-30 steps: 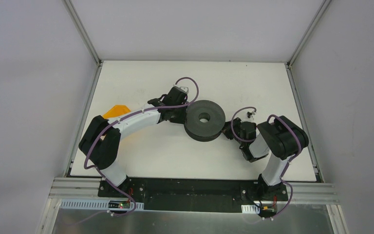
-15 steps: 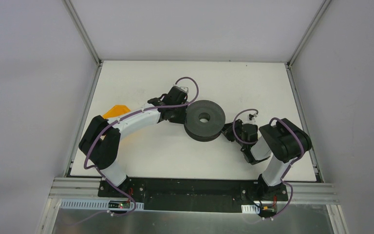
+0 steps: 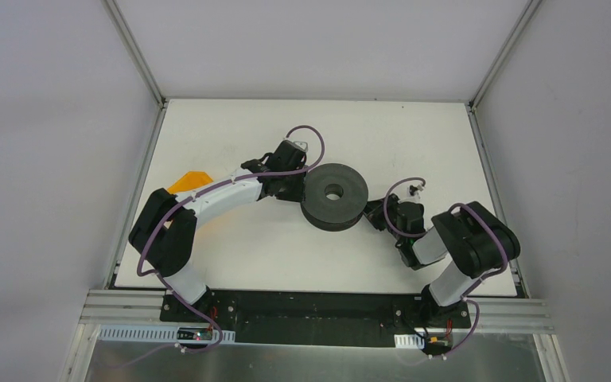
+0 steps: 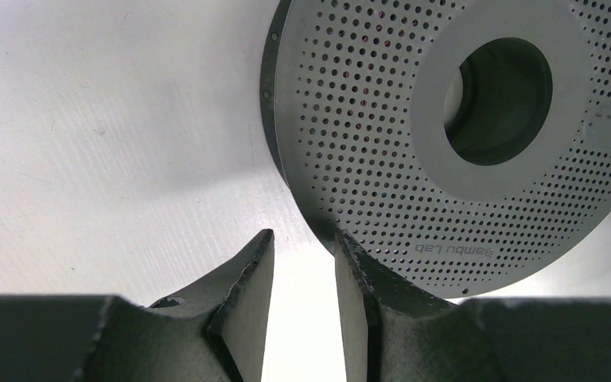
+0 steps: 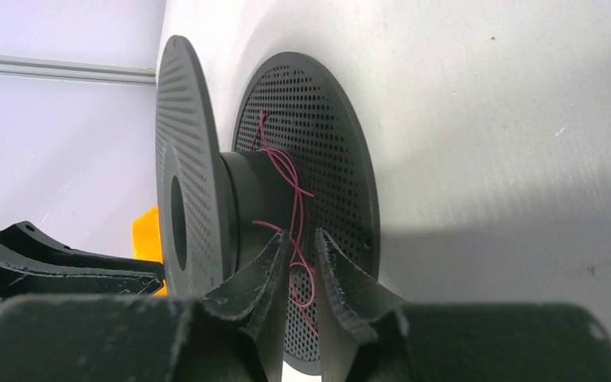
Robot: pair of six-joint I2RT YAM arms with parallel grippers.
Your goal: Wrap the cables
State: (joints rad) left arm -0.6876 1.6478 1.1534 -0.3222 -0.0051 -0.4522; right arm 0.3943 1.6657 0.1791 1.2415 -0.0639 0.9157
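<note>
Lying flat near the middle of the white surface (image 3: pixel 231 135), the dark grey spool (image 3: pixel 334 195) had one arm at each side of it. The left claw (image 4: pixel 302 236) stood at the spool's left edge. Its two fingers were apart and only bare surface showed in the gap between them. The inner finger was right at the rim of the perforated upper flange (image 4: pixel 350 111), but I cannot tell if it really touched it. This claw was released and held nothing.

The right claw (image 5: pixel 302 233) pointed into the groove between the two flanges from the spool's right side. The reddish-brown wire (image 5: pixel 286 171) lay in a few loose, untidy turns around the hub (image 5: pixel 251 199), close against the lower flange. One slack loop of it came off the hub toward the claw and passed through the narrow gap between the two fingers. That gap was clearly wider than the hair-fine wire, so the fingers were not clenched on it; the claw was slightly released with the wire running loosely between them. In the top view the wire was too thin to be seen.

An orange object (image 3: pixel 191 181) lay on the surface beside the left arm, well apart from the spool.
</note>
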